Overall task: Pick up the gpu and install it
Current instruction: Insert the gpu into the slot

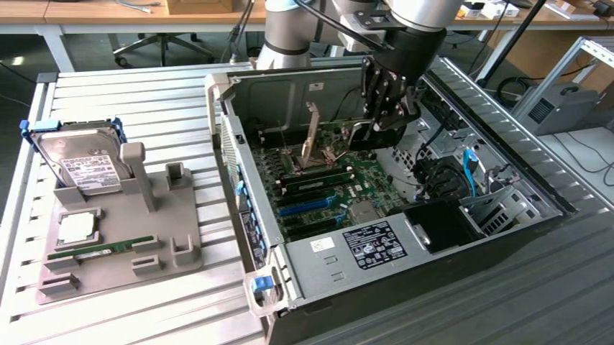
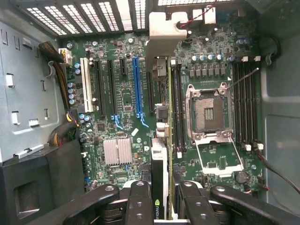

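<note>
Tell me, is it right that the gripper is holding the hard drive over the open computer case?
Not the hard drive. The wrist view shows the gripper holding the gpu, edge-on between its fingers, over the open computer case. The hard drive sits on the grey stand in the exterior view.

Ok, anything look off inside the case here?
Nothing spilled or broken. The CPU socket stands open and empty, its cover plate flipped open. The hand grips the gpu edge-on above the motherboard.
</note>
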Tool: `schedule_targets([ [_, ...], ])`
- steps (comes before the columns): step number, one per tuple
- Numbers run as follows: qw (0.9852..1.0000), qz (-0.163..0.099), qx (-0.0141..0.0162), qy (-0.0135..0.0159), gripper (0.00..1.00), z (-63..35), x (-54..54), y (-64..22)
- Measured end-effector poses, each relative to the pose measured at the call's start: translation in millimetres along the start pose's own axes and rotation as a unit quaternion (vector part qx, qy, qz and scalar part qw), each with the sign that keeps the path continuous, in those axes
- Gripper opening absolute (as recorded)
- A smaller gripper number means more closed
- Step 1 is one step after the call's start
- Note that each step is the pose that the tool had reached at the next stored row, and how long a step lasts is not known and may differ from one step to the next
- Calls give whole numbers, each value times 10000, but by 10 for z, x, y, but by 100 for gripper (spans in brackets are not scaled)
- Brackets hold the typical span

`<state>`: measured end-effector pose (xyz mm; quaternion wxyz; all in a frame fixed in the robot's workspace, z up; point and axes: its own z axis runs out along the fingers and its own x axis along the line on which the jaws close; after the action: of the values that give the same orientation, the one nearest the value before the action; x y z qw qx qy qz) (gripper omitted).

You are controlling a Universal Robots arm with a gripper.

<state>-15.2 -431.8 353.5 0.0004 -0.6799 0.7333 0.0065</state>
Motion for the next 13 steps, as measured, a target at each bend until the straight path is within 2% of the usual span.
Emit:
schedule_targets([
  [8, 10000, -49, 0, 10, 27, 6, 21, 2],
  [13, 10000, -59, 0, 10, 27, 7, 37, 43],
])
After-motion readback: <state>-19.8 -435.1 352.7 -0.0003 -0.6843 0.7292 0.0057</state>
